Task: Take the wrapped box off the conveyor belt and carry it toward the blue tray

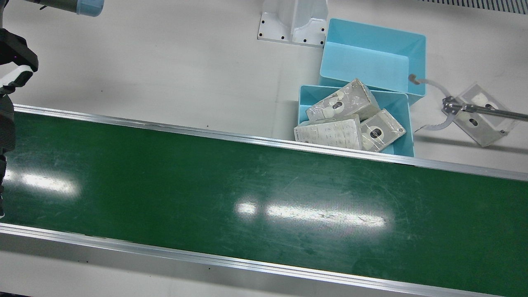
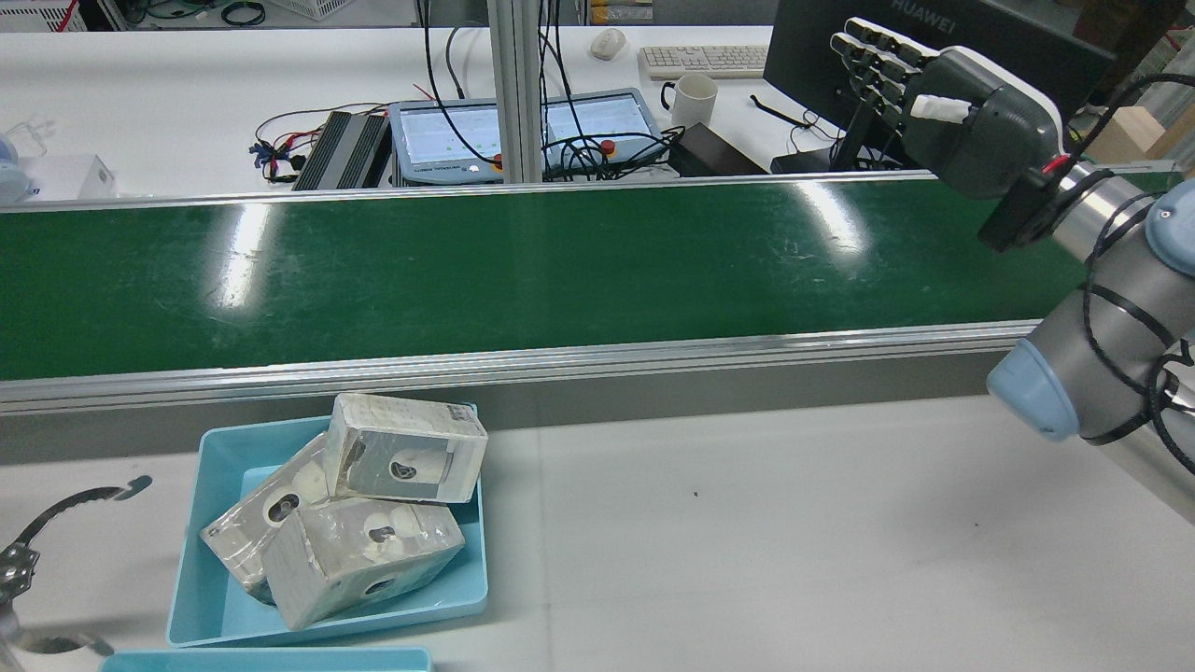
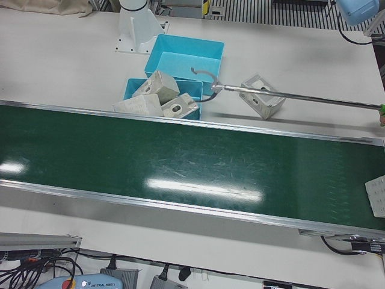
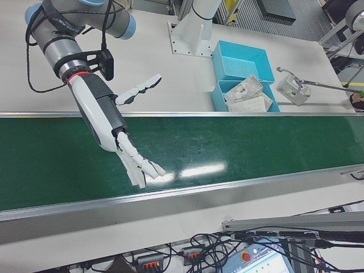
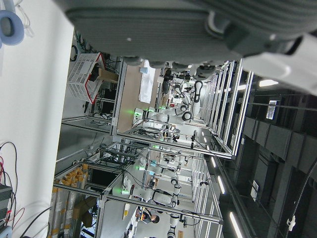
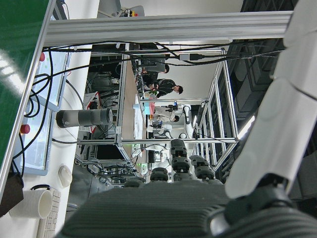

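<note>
Nearest in the rear view: rim of an empty blue tray point(image 2: 266, 659) at the bottom left edge, plus the curved claw of a grabber stick point(image 2: 56, 509) at the far left. Just beyond, the blue tray point(image 2: 215, 560) with three boxes point(image 2: 364, 551) piled in it; two lie low and one is propped on top, leaning on the tray's far wall. This tray sits on the white table point(image 2: 794, 523), tight against the near rail of the belt point(image 2: 560, 271).

To the left of the trays, a loose box point(image 1: 484, 123) lies on the table with the grabber's head over its edge. Can't tell if the claw grips it.

Green belt runs left to right, bare in the middle. The wrapped box point(image 3: 376, 195) shows only in the left-front view, on the belt's left end, cut off by the frame edge and well apart from both hands.

Right hand point(image 2: 962, 112) is up over the belt's right part, fingers straight and spread, holding nothing. Left hand point(image 5: 198, 20) shows only as a grey housing in its own camera; fingers not seen, so its state can't be told.

Farthest: a desk with a mug point(image 2: 695, 98), keyboard point(image 2: 705, 61) and monitor point(image 2: 812, 47).
</note>
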`<control>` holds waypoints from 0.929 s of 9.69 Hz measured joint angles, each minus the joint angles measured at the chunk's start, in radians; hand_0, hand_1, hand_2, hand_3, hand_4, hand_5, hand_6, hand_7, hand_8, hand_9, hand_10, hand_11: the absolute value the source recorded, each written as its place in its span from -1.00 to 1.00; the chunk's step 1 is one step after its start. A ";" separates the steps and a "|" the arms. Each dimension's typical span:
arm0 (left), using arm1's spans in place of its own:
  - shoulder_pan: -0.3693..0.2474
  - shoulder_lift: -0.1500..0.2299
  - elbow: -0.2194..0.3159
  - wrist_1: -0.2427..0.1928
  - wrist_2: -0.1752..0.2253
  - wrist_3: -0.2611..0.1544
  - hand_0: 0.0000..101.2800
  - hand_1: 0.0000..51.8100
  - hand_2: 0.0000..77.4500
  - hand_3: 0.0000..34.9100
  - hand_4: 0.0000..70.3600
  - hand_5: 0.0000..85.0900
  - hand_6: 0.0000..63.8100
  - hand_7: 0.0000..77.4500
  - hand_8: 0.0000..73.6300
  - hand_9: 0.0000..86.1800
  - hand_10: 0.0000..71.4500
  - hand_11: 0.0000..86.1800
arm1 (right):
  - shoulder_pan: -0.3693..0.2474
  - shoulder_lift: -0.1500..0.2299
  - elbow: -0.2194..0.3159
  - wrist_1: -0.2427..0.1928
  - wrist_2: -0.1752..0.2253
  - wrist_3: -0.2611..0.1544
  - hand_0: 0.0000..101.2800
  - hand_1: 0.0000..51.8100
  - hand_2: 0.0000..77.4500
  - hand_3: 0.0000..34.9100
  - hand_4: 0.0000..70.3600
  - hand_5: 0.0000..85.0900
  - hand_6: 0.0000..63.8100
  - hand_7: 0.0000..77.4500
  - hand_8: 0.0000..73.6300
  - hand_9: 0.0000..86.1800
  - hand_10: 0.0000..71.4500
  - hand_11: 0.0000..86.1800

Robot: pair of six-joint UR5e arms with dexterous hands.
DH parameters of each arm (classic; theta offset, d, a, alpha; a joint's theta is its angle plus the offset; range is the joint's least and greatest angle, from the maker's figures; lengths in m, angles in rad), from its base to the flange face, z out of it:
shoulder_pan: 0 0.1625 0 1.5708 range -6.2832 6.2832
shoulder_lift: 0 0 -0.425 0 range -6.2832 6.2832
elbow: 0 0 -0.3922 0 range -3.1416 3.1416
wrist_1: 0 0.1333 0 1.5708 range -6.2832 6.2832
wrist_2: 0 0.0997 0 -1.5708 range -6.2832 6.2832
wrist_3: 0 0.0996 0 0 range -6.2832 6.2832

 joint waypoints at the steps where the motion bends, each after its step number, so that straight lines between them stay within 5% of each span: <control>1: 0.000 0.000 0.000 0.000 0.000 0.000 -1.00 -1.00 -0.97 -1.00 -0.98 -0.97 -1.00 -0.99 -0.99 -0.99 -0.98 -0.99 | -0.003 0.000 0.000 0.000 -0.001 0.000 -0.18 -0.68 -0.89 -1.00 -0.97 -0.87 -1.00 -0.73 -0.94 -0.94 -1.00 -0.97; 2: 0.000 0.000 0.000 0.000 0.000 0.000 -1.00 -1.00 -0.97 -1.00 -0.98 -0.97 -1.00 -0.99 -0.99 -0.99 -0.98 -0.99 | -0.005 -0.002 0.000 0.000 -0.001 0.002 -0.18 -0.68 -0.89 -1.00 -0.97 -0.87 -1.00 -0.73 -0.94 -0.94 -1.00 -0.97; 3: 0.000 0.000 0.000 0.000 0.000 0.000 -1.00 -1.00 -0.99 -1.00 -1.00 -0.97 -1.00 -0.99 -0.99 -0.99 -0.98 -0.99 | -0.007 -0.003 0.000 0.000 -0.001 0.004 -0.18 -0.68 -0.87 -1.00 -0.75 -0.86 -0.90 -0.79 -0.94 -0.94 -1.00 -0.97; 7: 0.000 0.000 0.000 0.000 0.000 0.000 -1.00 -1.00 -0.99 -1.00 -0.98 -0.97 -0.98 -0.99 -0.99 -0.99 -0.98 -1.00 | -0.019 -0.008 0.003 0.001 0.000 0.009 -0.18 -0.68 -0.87 -1.00 -0.77 -0.86 -0.91 -0.76 -0.90 -0.92 -1.00 -0.97; 9: 0.000 0.000 0.000 0.000 0.000 0.000 -1.00 -1.00 -0.97 -1.00 -0.98 -0.97 -0.98 -0.99 -0.99 -1.00 -0.98 -0.99 | -0.023 -0.016 0.005 0.001 0.000 0.012 -0.18 -0.87 -0.92 -1.00 -0.74 -0.86 -0.88 -0.68 -0.88 -0.86 -1.00 -0.96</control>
